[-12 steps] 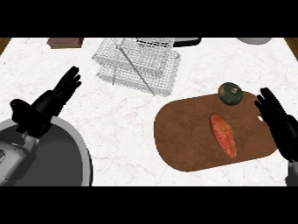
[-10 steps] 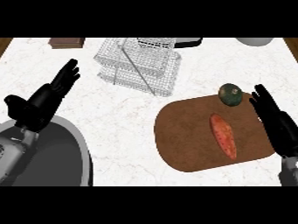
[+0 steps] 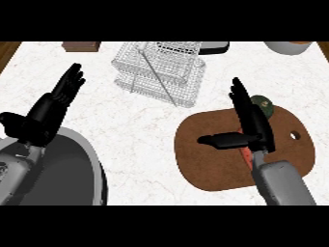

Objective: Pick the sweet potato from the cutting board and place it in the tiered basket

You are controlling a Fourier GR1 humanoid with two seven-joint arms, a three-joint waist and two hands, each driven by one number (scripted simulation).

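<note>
Orange sweet potato (image 3: 244,153) lies on cutting board (image 3: 217,169) near desk's right edge, mostly hidden under right robot hand (image 3: 251,126), whose fingers are straight, thumb out, holding nothing. Prob. stiff, dense, slightly tapered; best grip across the mid-body. Wire tiered basket (image 3: 158,71) sits toward desk's far edge. Left robot hand (image 3: 44,115) open, resting near left edge. No readable writing.

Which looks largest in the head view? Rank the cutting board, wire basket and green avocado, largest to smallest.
1. Cutting board
2. Wire basket, looks smaller; it lies farther away, so the order is unsure
3. Avocado, plainly smallest
</note>
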